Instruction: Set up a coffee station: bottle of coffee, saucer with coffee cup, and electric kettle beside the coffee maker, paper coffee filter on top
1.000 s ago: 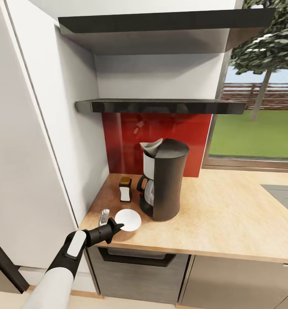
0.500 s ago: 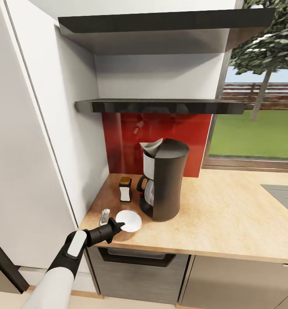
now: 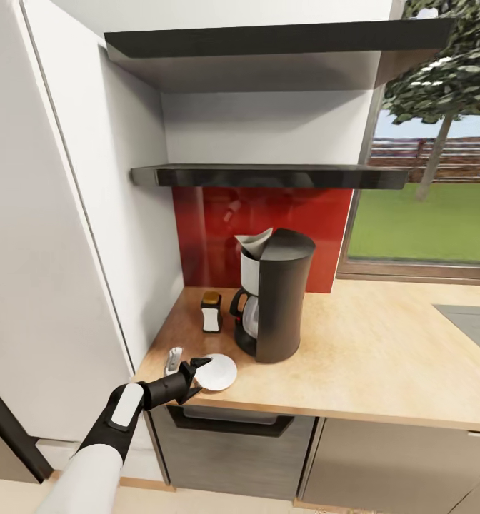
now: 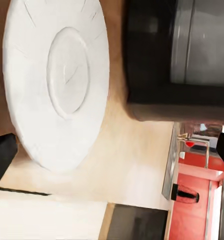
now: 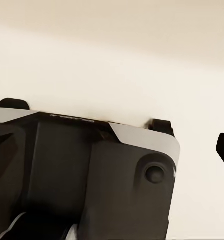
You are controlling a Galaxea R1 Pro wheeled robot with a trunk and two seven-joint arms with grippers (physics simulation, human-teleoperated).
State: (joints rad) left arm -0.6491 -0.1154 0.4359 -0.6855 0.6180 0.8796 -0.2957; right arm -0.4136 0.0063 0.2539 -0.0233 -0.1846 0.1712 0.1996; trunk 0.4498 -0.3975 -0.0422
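With the left hand [image 3: 195, 373] at the saucer [image 3: 215, 372] near the surface's [image 3: 383, 357] front edge, toward its left corner, main risk imo: the plate sits w/ its rim almost at that edge, so a nudge toward the robot could tip it off. It's flat and thin, hard to get a finger under; a slipped pinch would skate it sideways into the coffee maker [image 3: 277, 294] just beside it, or into the small silver item [image 3: 173, 359] on the other side.

Pose: left arm reaches forward and up from low left, forearm sloped, wrist roughly level w/ the surface, fingers pointing at the saucer's near-left rim. Left wrist view shows the saucer [image 4: 57, 80] lying flat betw. two dark fingertips [image 4: 2, 155] spread wide apart, so that hand is released, gripping nothing. Right hand: wrist view gives dark housing and a pale backdrop; can't tell its state.

Elsewhere: paper coffee filter [image 3: 255, 243] sits atop the coffee maker; bottle of coffee [image 3: 211, 312] stands on the surface toward the back-left corner, beside the machine. Kitchen shelf [image 3: 268, 175] above looks bare from here
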